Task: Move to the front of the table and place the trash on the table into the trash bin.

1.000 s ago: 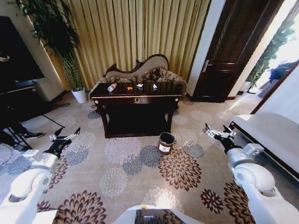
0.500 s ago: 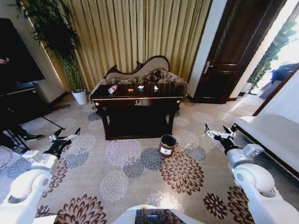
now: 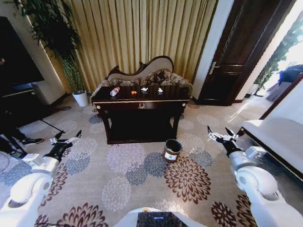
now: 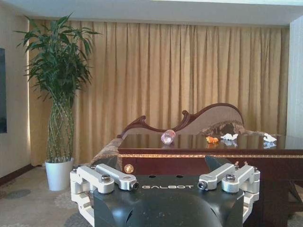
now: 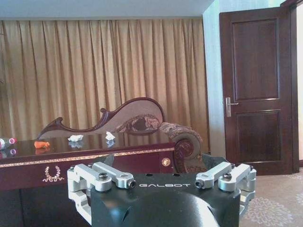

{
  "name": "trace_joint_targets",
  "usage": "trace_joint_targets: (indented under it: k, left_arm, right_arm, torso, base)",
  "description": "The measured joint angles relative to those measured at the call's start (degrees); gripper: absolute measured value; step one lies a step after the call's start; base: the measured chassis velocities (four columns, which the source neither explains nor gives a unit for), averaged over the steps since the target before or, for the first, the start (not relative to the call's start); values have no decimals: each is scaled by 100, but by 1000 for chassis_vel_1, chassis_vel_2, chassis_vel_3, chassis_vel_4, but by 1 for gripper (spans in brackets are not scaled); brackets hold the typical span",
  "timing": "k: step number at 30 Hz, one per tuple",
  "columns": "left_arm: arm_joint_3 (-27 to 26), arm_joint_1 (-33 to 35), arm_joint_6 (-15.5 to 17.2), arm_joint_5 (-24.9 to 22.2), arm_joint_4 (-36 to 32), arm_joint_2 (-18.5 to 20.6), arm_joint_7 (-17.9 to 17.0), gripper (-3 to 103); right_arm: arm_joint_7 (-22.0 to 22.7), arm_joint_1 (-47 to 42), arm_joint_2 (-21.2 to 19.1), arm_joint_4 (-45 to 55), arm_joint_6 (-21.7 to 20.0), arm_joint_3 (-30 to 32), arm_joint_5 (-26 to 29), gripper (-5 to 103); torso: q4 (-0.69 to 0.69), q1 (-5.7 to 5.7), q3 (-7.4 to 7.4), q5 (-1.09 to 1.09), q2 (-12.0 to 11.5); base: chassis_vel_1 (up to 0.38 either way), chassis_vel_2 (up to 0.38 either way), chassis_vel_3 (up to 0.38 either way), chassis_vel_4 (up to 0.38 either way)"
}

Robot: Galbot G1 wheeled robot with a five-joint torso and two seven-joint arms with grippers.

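On the table (image 3: 142, 100) lie the bottle (image 3: 114, 91), the orange scrap (image 3: 134, 92) and two white scraps (image 3: 144, 89), all along the top, and the bin (image 3: 172, 150) stands on the carpet (image 3: 132, 175) just beside the table's front right leg. The left gripper (image 3: 66, 140) and the right gripper (image 3: 220, 134) are held a little higher than the table top, well apart from the table. Both are spread wide, holding and touching nothing.

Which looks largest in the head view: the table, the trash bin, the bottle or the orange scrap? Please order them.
1. The table, by far.
2. The trash bin, though it stands nearer the camera.
3. The bottle.
4. The orange scrap, slightly smaller than the bottle.
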Motion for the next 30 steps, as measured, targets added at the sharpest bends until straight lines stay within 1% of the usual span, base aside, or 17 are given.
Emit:
trace_joint_targets:
  k: [8,24,30]
  left_arm:
    - [5,13,-31,2,18,-16,22,100]
    - [18,9,-87,9,115,-45,96,100]
    - [19,22,-159,32,151,-62,125,100]
  right_arm:
    - [0,-4,22,-14,1,-65,-117,100]
    - [0,-56,61,1,13,-82,-161,100]
    - [0,-73,85,9,16,-95,-188,100]
  torso:
    - [-1,0,0,0,-1]
    - [-1,0,0,0,-1]
    - [-1,0,0,0,-1]
  base:
    - [-86,95,98,-81]
    - [-105,98,104,-104]
    - [-101,91,93,-90]
